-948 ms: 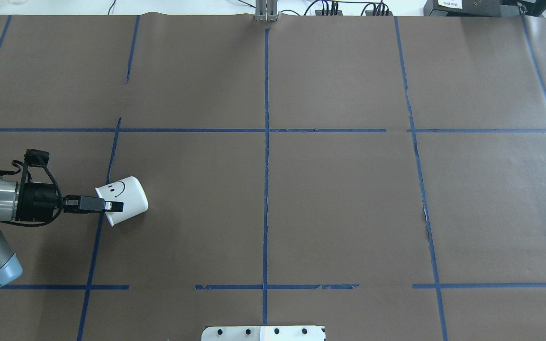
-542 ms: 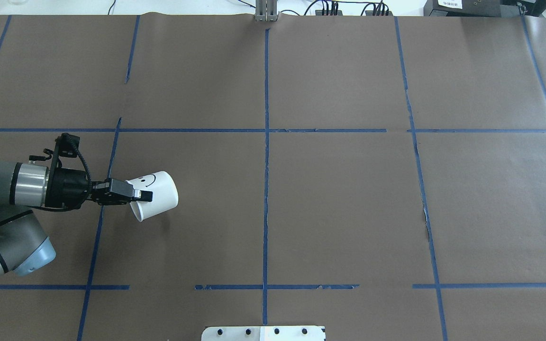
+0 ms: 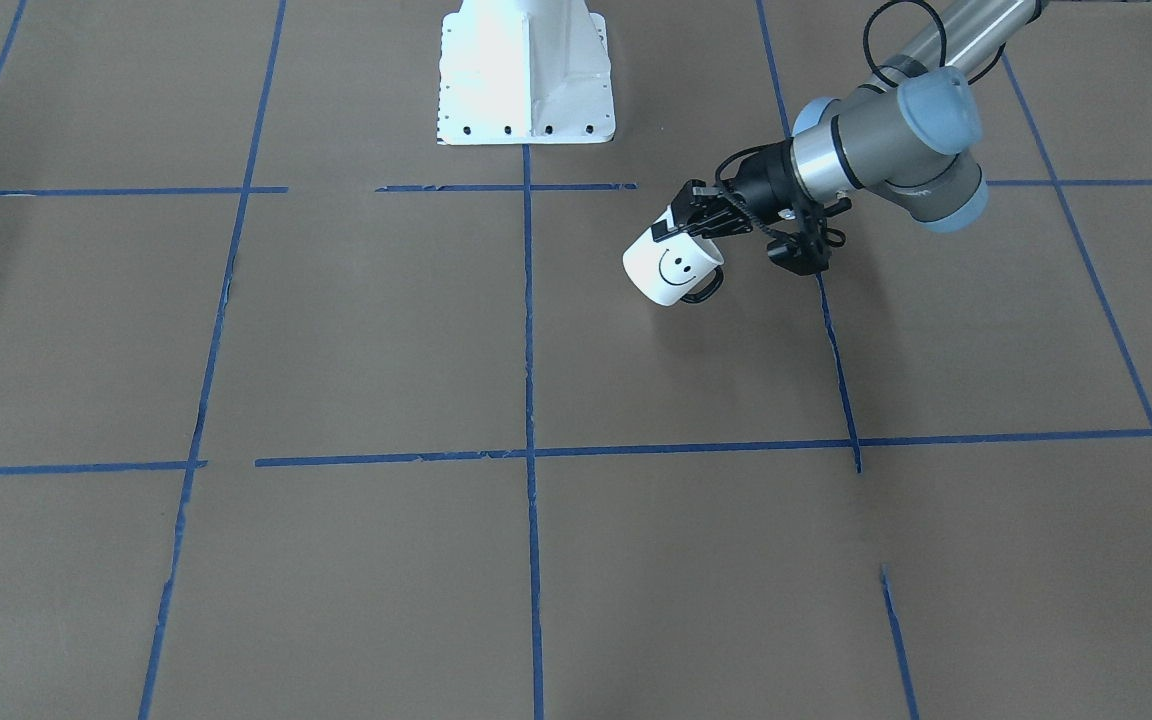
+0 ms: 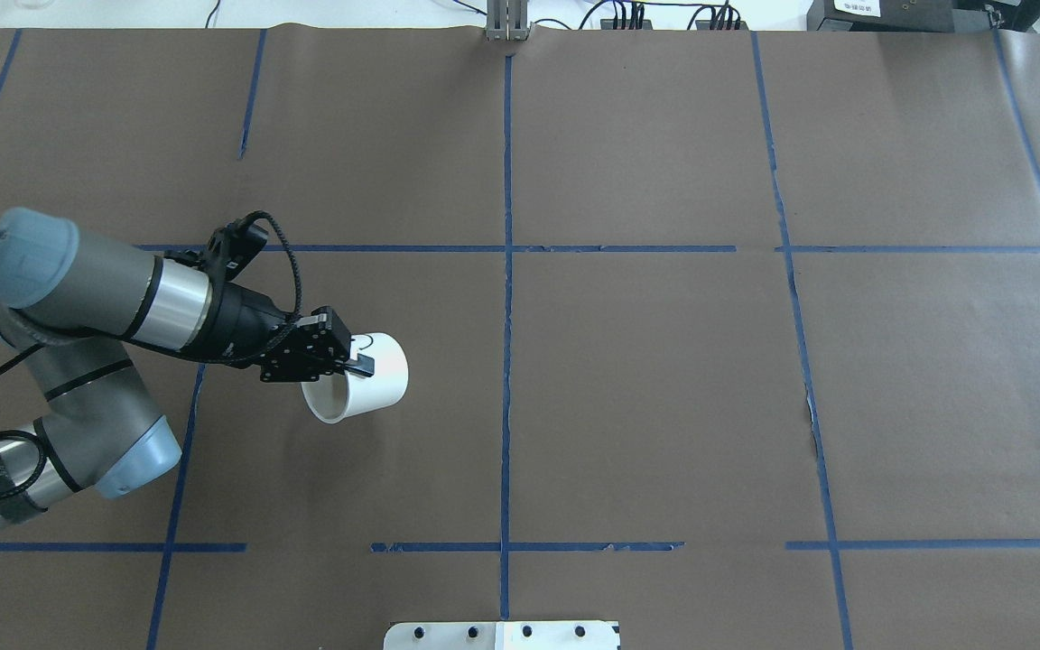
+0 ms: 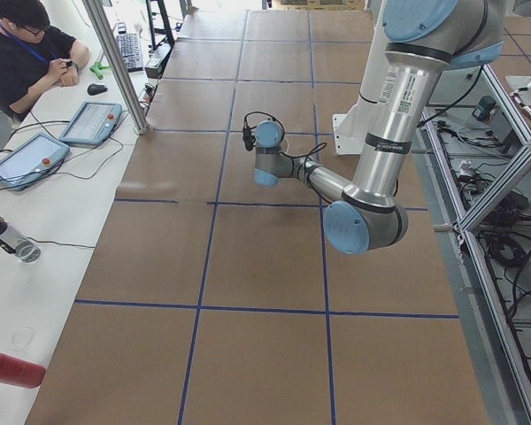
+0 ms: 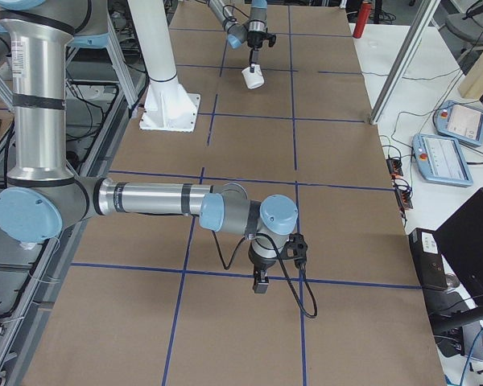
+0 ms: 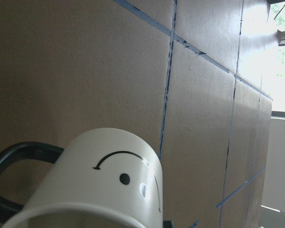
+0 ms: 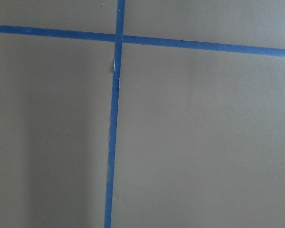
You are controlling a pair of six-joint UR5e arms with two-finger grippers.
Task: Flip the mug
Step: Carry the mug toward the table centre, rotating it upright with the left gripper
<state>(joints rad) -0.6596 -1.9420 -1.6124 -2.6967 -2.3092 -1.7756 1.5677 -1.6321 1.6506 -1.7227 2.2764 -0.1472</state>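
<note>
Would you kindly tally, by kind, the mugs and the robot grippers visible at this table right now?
Mugs: 1, the mug
Grippers: 2, the left gripper and the right gripper
Total: 3

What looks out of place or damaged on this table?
Nothing spilled. The mug hangs tilted in the left gripper, which suits a flip. The blue tape line right of centre in the overhead view is ragged and torn.

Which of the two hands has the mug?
The left hand, clamped on the rim of the mug; the right hand hangs far from it.
</note>
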